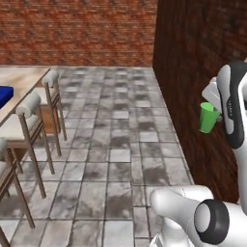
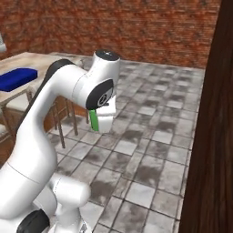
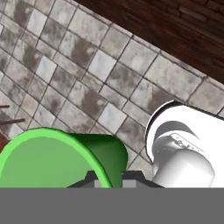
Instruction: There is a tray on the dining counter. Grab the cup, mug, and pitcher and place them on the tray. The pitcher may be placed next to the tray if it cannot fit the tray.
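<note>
Gripper [image 3: 109, 177] pinched tight on rim of green cup [image 1: 208, 117], held in air above tiled floor [image 1: 116, 159]. Cup inside looks empty. Blue tray [image 2: 17, 77] on dining counter [image 2: 41, 61], nothing seen on its visible part.

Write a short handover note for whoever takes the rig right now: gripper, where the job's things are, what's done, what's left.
Gripper: shut on the rim of the green cup, carried in the air over the tiled floor beside the brick wall.
Tray: blue, on the dining counter, off to the robot's left; nothing shows on the part in view.
Done: cup picked up.
Left: bring the cup to the tray and set it down, then fetch the mug and pitcher.
</note>
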